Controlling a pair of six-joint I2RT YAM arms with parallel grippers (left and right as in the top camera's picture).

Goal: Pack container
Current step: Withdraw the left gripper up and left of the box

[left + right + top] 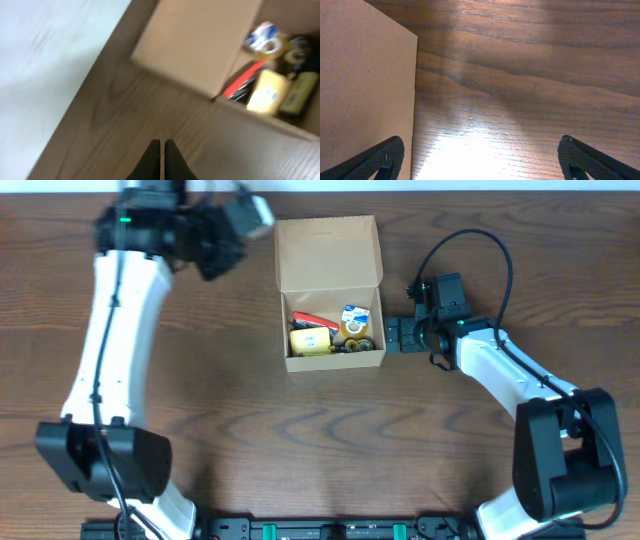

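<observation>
Small tan cardboard box [328, 252] is sitting in the middle, flap open, stationery [335, 332] inside. Right gripper [393, 336] is hovering spread wide beside its wall, probably to steady it; left gripper [161, 159] is hanging pressed together, empty.

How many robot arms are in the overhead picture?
2. The left arm stretches toward the table's far edge, left of the open cardboard box. The right arm has its end effector beside the box's right wall.
</observation>
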